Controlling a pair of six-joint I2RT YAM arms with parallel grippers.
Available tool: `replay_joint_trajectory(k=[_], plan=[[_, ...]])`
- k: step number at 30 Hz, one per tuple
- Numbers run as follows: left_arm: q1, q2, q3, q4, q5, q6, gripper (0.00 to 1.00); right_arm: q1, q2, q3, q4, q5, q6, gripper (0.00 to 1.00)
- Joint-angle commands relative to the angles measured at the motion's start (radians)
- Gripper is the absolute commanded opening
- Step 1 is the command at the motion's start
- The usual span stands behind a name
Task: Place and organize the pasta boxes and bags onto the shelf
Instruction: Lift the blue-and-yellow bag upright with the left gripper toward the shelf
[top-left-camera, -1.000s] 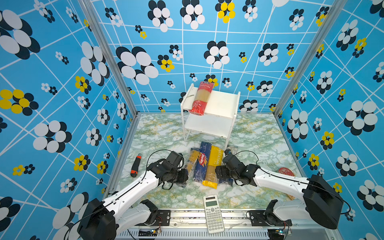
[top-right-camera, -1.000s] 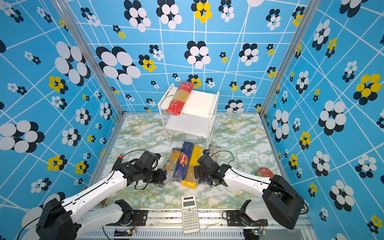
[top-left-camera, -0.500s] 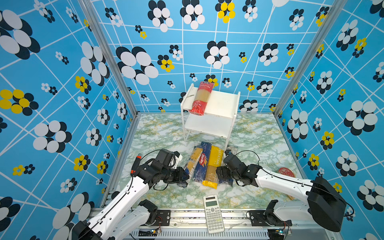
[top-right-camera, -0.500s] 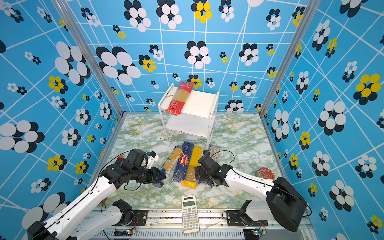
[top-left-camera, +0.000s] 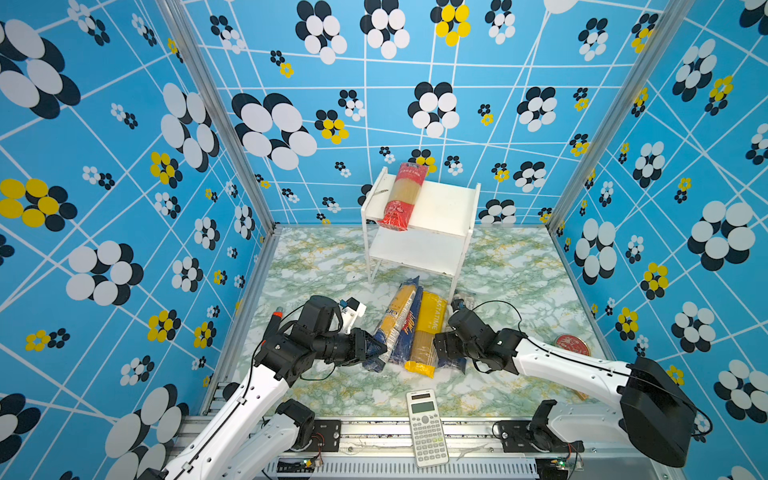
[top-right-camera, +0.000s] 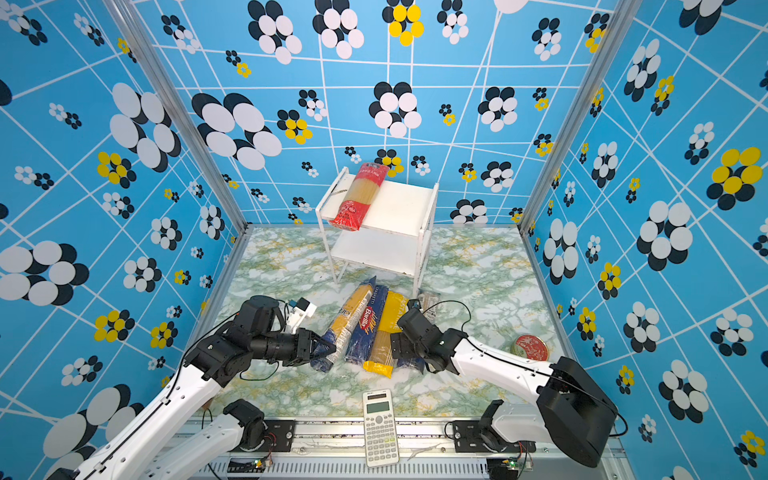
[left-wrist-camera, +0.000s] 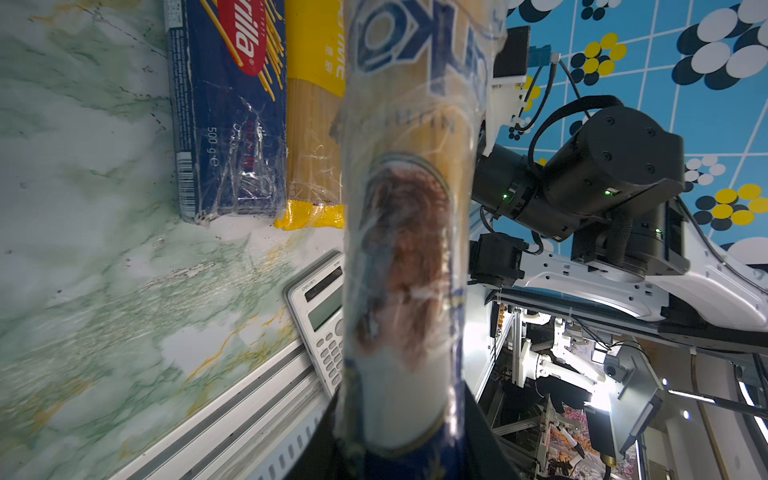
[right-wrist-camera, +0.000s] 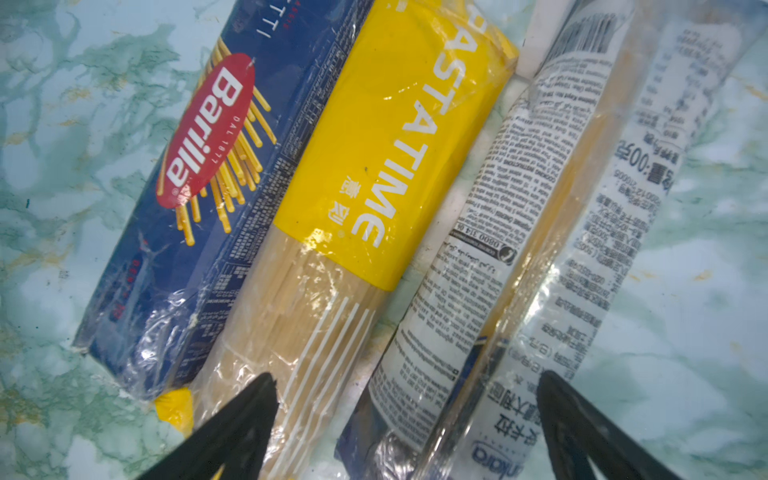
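Here, bench (top-left-camera: 519, 282): green marbled surface that I watch through both top views and the two wrist cameras.
shelf (top-left-camera: 440, 208): white two-tier rack standing at the back of the bench, near its middle.
red-ended clear bag (top-left-camera: 401, 195): lies on the left part of the shelf's top board, its near end overhanging the front edge.
row on the bench: three packs lie side by side just in front of the shelf's legs, between my two arms.
held navy-ended bag (top-right-camera: 345, 324): left of the row, just beside the Barilla box (top-right-camera: 365, 328), lifted off the bench.
left gripper (top-left-camera: 376, 347): pinching the near end of the held navy-ended bag (left-wrist-camera: 399, 249), which fills the gap between the fingers in the left wrist view.
yellow bag (top-left-camera: 428, 328): right of the Barilla box, touching it.
second navy-ended bag (right-wrist-camera: 498, 249): rightmost, printed label up, beside the yellow bag.
right gripper (right-wrist-camera: 407, 428): spread wide and low over the near ends, one fingertip (right-wrist-camera: 241, 415) above the yellow bag, the other above the second navy-ended bag.
calculator (top-left-camera: 426, 428): at the bench's front edge, apart from the packs.
red round tin (top-left-camera: 571, 345): near the right wall, beside my right arm.
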Motion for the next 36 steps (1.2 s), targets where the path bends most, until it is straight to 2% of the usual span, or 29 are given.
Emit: replay_joint_trajectory(k=[1, 14, 20, 36], plan=[[0.013, -0.037, 0.090, 0.179, 0.099, -0.011, 0.02, 0.007, -0.026, -0.004, -0.022, 0.024, -0.013, 0.99], [0.022, -0.002, 0.174, 0.348, 0.195, -0.123, 0.02, 0.007, -0.055, -0.025, -0.028, 0.036, -0.013, 0.99], [0.023, 0.030, 0.281, 0.310, 0.213, -0.103, 0.02, 0.007, -0.057, -0.026, -0.036, 0.039, -0.008, 0.99], [0.021, 0.062, 0.414, 0.452, 0.311, -0.201, 0.03, 0.007, -0.063, -0.041, -0.035, 0.042, -0.009, 0.99]])
